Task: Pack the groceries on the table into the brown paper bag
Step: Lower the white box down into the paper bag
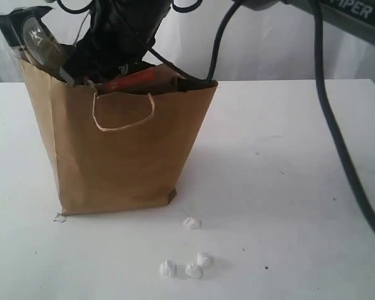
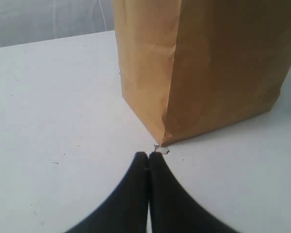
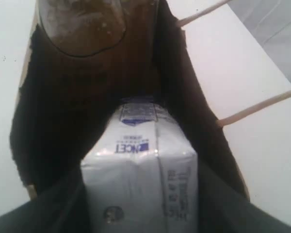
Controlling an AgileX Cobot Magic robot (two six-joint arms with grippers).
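Observation:
The brown paper bag (image 1: 122, 150) stands upright on the table (image 1: 281, 187). My right arm (image 1: 122, 31) reaches down into its mouth, and that gripper can be seen in the exterior view. In the right wrist view the right gripper (image 3: 140, 206) is inside the bag (image 3: 184, 73), shut on the white carton (image 3: 140, 165), with dark fingers (image 3: 63, 208) on both sides. An orange-labelled pouch (image 1: 134, 80) shows at the bag's mouth, and a packet end (image 1: 36, 37) sticks out at its left corner. My left gripper (image 2: 148, 156) is shut and empty, well above the table.
Several tiny white lumps (image 1: 192, 222) lie on the table in front of the bag. A dark cable (image 1: 337, 144) hangs across the right side. A torn paper scrap (image 1: 60, 217) lies at the bag's bottom left corner. Two pale cord handles (image 3: 262, 104) jut from the bag's rim.

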